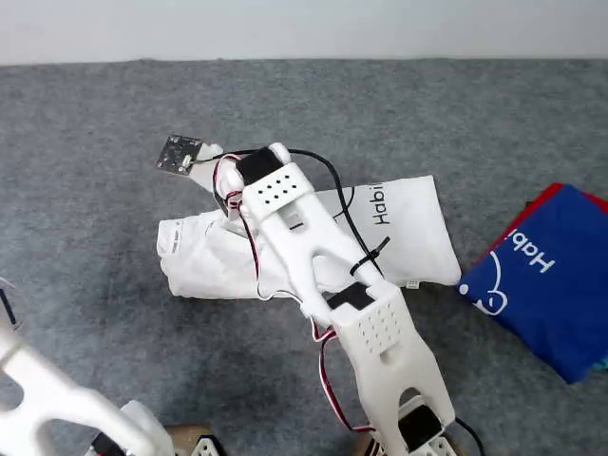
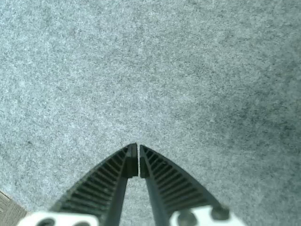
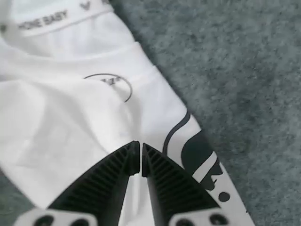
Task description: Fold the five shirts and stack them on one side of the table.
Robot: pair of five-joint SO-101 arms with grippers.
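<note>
A white shirt (image 1: 404,228) with dark print lies crumpled and partly folded in the middle of the grey table. My right arm stretches from the front edge across it. The right gripper (image 3: 141,157) is shut, its tips just above the white shirt (image 3: 70,127) near the collar, with no cloth visibly pinched. A folded blue shirt (image 1: 546,275) tops a stack at the right edge, a red edge showing under it. The left gripper (image 2: 139,160) is shut over bare grey felt, holding nothing.
The left arm (image 1: 47,399) sits at the front left corner. Grey felt (image 1: 95,114) covers the whole table, with open room at the back and on the left. A pale wall runs along the far edge.
</note>
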